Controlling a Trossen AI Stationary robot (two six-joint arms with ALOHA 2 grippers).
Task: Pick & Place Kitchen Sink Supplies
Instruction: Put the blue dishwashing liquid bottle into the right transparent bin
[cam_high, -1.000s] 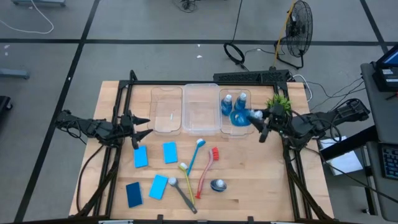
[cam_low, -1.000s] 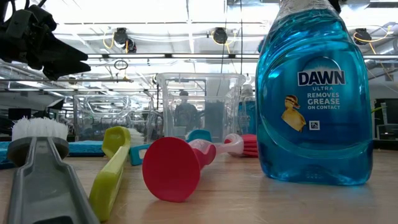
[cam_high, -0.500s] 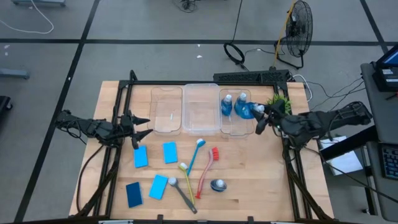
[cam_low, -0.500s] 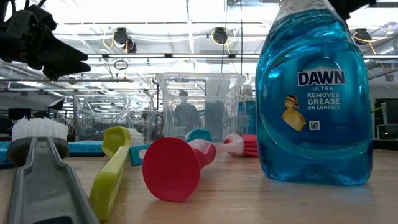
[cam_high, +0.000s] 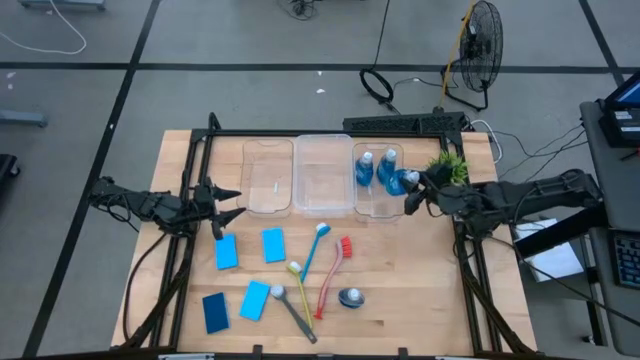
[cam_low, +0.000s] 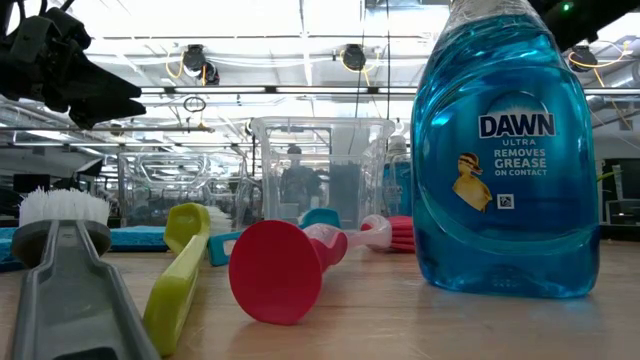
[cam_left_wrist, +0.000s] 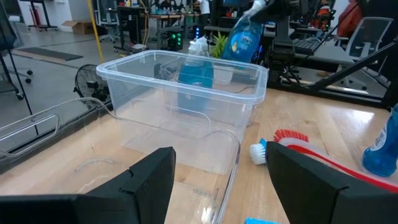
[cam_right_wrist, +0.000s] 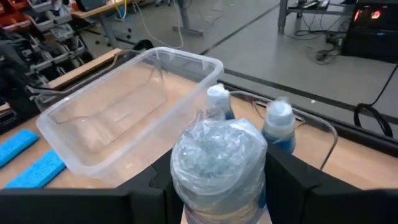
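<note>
Right gripper (cam_high: 412, 193) jaws clamping small clear plastic bottle of blue liquid (cam_high: 403, 181) above clear rectangular tub (cam_high: 379, 207), left gripper (cam_high: 228, 205) jaws wide, bench-front bottle (cam_low: 505, 150) labelled "DAWN ULTRA".

Two robot arms, matte black, slender and jointed, with dark cables running along the links. Left gripper (cam_high: 232, 204): two flat, tapered, black fingers (cam_left_wrist: 146, 180). Right gripper (cam_high: 412, 193): the same black build, angular finger blocks (cam_right_wrist: 311, 193).
</note>
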